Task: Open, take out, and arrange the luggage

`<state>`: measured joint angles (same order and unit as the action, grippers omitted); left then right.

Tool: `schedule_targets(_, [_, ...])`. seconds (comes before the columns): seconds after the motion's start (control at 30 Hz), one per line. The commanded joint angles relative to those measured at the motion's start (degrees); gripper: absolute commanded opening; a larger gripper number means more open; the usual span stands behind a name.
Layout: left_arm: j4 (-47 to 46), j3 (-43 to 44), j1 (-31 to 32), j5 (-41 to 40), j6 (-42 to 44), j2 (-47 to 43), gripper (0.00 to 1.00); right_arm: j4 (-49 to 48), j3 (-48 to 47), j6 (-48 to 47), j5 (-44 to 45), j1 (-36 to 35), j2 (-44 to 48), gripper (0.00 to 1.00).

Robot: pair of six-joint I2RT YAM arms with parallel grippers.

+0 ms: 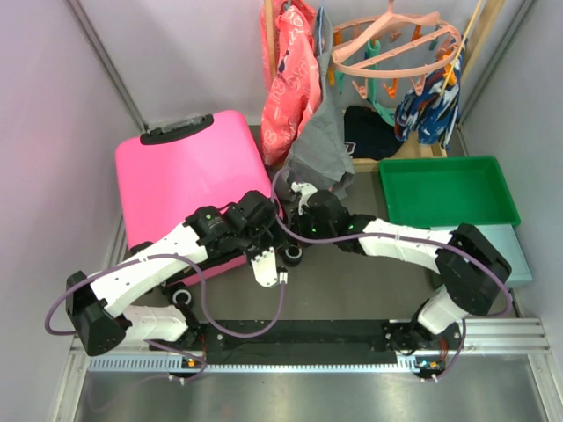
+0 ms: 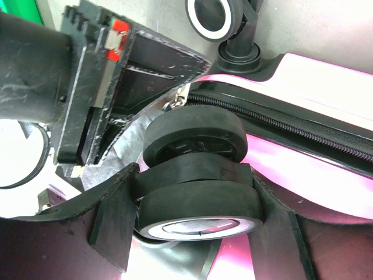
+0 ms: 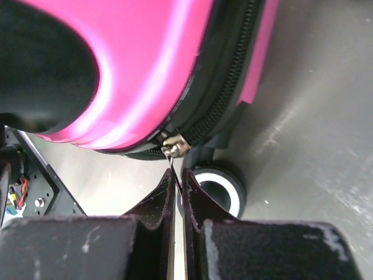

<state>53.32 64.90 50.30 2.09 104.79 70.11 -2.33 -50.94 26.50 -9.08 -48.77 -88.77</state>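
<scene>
Luggage: hot-pink hard-shell suitcase, lying flat on the left half of the counter. Shell closed, carry handle at the far end, wheels at the near end.

Left claw: fingers straddle the black double caster wheel at the near right corner. Both appear to touch its hub, so I read it as clamped on the wheel with the jaws wide.

Right claw: clenched on the thin metal zipper pull, with the tab pinched between the fingertips. The black zipper runs along the shell edge just above, with its teeth meshed where visible. A second wheel with a white ring sits just beside this claw.

Right of the luggage are a green tray and a pale teal box. Clothes and a pink peg hanger hang at the back.
</scene>
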Motion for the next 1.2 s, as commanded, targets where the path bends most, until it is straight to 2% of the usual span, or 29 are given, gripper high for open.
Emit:
schedule_targets(0.0, [8.38, 3.03, 0.41, 3.45, -6.09, -4.36, 0.0, 2.14, -6.27, -2.68, 13.11, 5.53, 0.18, 0.0])
schedule_targets(0.3, [8.82, 3.21, 0.5, 3.8, -6.27, -4.54, 0.0, 9.01, -15.23, -9.01, 14.53, 6.85, -1.84, 0.0])
schedule_targets(0.5, [8.91, 3.47, 0.76, 3.89, -6.09, -4.63, 0.0, 13.49, -19.99, -12.0, 7.78, 9.31, -4.13, 0.0])
schedule_targets(0.57, [8.91, 3.39, 0.85, 3.45, -5.83, -4.63, 0.0, 13.4, -18.85, -11.83, 2.33, 9.92, -3.69, 0.0])
schedule_targets(0.67, [8.64, 3.21, 0.85, 3.62, -5.39, -4.8, 0.0, 13.93, -15.52, -10.6, 2.4, 9.93, -2.9, 0.0])
schedule_targets(0.83, [8.38, 2.95, 0.85, 3.63, -5.21, -4.71, 0.0, 7.7, -10.41, -7.34, 0.22, 11.25, -3.42, 0.0])
schedule_targets(0.93, [7.94, 3.04, 0.85, 3.63, -5.21, -4.54, 0.0, 3.67, -9.98, -7.78, -2.08, 10.28, -3.6, 0.08])
schedule_targets(1.03, [8.03, 3.56, 0.85, 3.19, -5.3, -4.19, 0.0, 0.23, -8.74, -8.66, 0.55, 8.08, -1.85, 0.27])
schedule_targets(1.07, [8.03, 3.48, 0.85, 3.19, -5.47, -4.28, 0.0, -0.13, -8.31, -8.75, 1.77, 7.47, -1.32, 0.37])
schedule_targets(1.17, [8.38, 3.56, 0.94, 3.1, -5.39, -4.36, 0.0, -2.4, -6.46, -8.66, 6.0, 5.54, 0.96, 0.43])
